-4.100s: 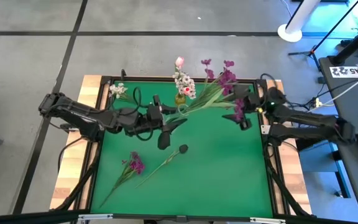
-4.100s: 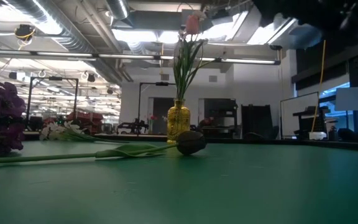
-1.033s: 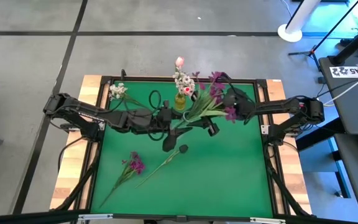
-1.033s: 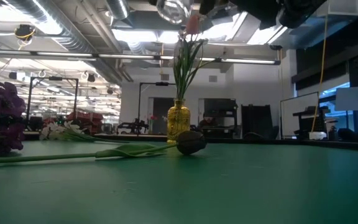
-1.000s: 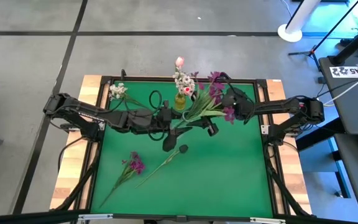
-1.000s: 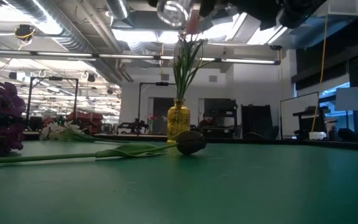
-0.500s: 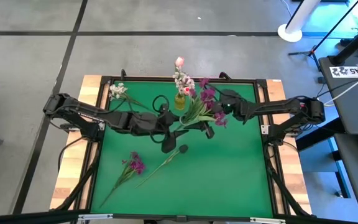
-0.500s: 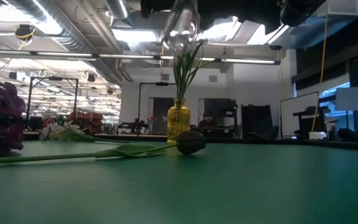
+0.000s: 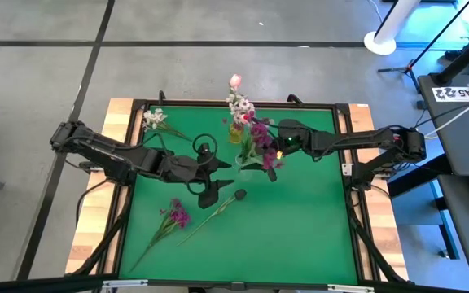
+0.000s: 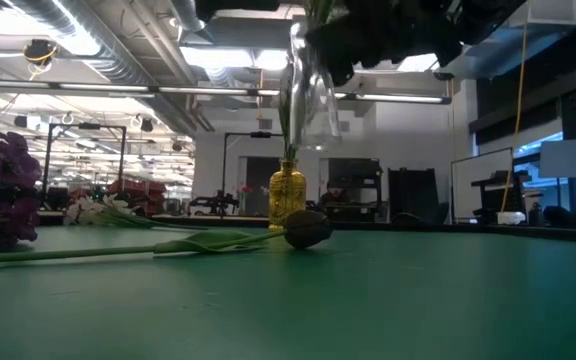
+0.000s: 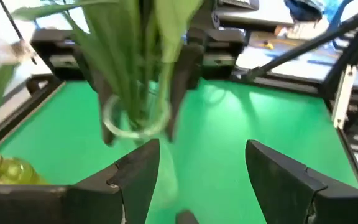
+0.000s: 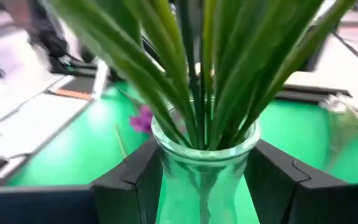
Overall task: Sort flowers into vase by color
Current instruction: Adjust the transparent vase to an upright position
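The right gripper's fingers clamp a clear glass vase of green-stemmed magenta flowers above open green counter; the left gripper's fingers gape nearby, empty.

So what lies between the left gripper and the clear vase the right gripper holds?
Nothing. In the left wrist view only bare green table shows between the open left gripper and the clear vase, held aloft by the right gripper.

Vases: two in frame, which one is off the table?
The clear glass vase with the purple flowers, gripped by the right end effector. The yellow vase stands on the table.
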{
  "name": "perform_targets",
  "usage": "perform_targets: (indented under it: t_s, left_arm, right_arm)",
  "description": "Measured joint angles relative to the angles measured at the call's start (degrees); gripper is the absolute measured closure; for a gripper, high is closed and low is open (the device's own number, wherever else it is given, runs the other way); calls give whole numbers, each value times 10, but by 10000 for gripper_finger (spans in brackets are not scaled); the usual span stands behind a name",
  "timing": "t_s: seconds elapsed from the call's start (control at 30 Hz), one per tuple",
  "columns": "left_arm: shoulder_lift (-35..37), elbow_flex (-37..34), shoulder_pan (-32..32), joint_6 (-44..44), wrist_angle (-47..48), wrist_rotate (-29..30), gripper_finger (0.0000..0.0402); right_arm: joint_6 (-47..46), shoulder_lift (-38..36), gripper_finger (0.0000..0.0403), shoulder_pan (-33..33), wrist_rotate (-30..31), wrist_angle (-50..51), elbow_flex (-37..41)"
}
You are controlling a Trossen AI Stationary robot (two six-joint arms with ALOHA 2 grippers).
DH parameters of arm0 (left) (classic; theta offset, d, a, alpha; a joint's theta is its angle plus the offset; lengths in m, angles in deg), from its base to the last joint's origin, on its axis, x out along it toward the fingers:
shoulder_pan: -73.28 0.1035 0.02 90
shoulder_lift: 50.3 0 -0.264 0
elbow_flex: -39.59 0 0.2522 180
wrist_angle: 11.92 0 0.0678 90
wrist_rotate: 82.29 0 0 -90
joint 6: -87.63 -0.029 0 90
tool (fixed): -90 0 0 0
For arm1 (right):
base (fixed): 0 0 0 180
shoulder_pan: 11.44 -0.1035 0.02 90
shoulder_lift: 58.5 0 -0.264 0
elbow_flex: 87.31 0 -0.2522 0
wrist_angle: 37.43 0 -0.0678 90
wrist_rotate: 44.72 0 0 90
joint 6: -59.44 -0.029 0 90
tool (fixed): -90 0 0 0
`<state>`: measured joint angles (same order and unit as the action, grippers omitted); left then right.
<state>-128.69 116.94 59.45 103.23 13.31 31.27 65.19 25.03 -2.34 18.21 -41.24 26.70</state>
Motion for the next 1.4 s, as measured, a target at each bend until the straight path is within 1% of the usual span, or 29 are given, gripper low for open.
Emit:
perform_targets:
  t_s: [0.17, 0.3, 0.4, 0.53, 0.6, 0.67, 0.73, 0.87, 0.97, 1.07, 1.13, 1.2, 1.3, 1.4]
  left_arm:
    - [6, 0, -27, 3, 20, 16, 169]
    - [6, 0, -46, 3, 42, 45, 169]
    - [6, 0, -61, 3, 46, 77, 169]
    - [9, -1, -98, -24, 36, 134, 169]
    - [10, -1, -114, -28, 31, 164, 169]
    - [10, -1, -125, -32, 31, 185, 169]
    - [10, -7, -132, -31, 24, 194, 169]
    - [12, -66, -130, -31, -38, 193, 169]
    - [18, -128, -119, -27, -127, 181, 176]
    - [23, -192, -107, -26, -222, 146, 184]
    - [23, -226, -93, -25, -296, 118, 187]
    - [25, -256, -81, -21, -347, 97, 188]
    - [25, -280, -66, 9, -366, 70, 188]
    - [25, -290, -60, 29, -366, 66, 188]
  right_arm:
    - [10, 0, 219, 0, 16, 61, 0]
    - [10, 0, 219, -1, 16, 71, 0]
    - [7, 0, 219, -1, 16, 73, 5]
    - [5, 0, 219, -1, 24, 67, 29]
    - [-7, 1, 219, -1, 31, 38, 52]
    - [-22, 1, 219, 2, 30, -15, 80]
    - [-36, 1, 219, 4, 24, -73, 108]
    - [-56, 1, 219, 15, 20, -145, 152]
    - [-66, 1, 219, 19, 34, -160, 171]
    - [-60, 1, 219, 18, 51, -159, 181]
    - [-50, 1, 219, 18, 59, -164, 186]
    - [-42, 1, 219, 18, 62, -180, 195]
    - [-40, 1, 219, 18, 69, -222, 215]
    - [-40, 1, 219, 18, 76, -250, 236]
